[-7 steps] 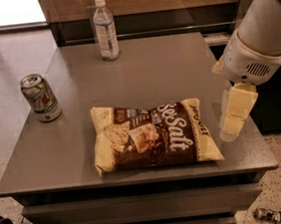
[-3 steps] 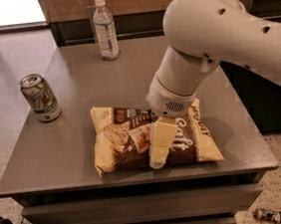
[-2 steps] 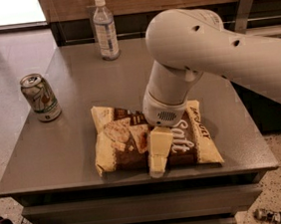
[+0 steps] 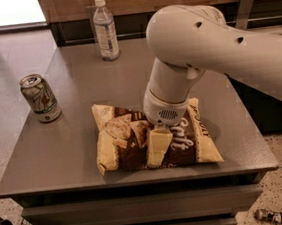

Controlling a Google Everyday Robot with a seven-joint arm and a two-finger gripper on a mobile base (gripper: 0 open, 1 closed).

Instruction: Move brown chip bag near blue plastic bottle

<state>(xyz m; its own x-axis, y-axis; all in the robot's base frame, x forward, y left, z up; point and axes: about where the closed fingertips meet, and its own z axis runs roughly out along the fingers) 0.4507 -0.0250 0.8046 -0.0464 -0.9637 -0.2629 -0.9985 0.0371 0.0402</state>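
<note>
The brown chip bag (image 4: 121, 139) lies flat near the table's front edge, with pale yellow ends and white script on a dark brown middle. My gripper (image 4: 156, 150) hangs from the big white arm (image 4: 199, 43) and sits low over the middle of the bag, touching or almost touching it. The arm hides part of the bag's top edge. The blue plastic bottle (image 4: 105, 30) stands upright at the back of the table, left of centre, well apart from the bag.
A green-and-white soda can (image 4: 40, 98) stands upright at the table's left side. The grey table (image 4: 77, 81) has its front edge just below the bag. A wooden wall runs behind. Small objects lie on the floor at both lower corners.
The arm has swung from the table's right side to over the bag, and my gripper has come down onto the bag's middle. The bag, bottle and can have stayed in place.
</note>
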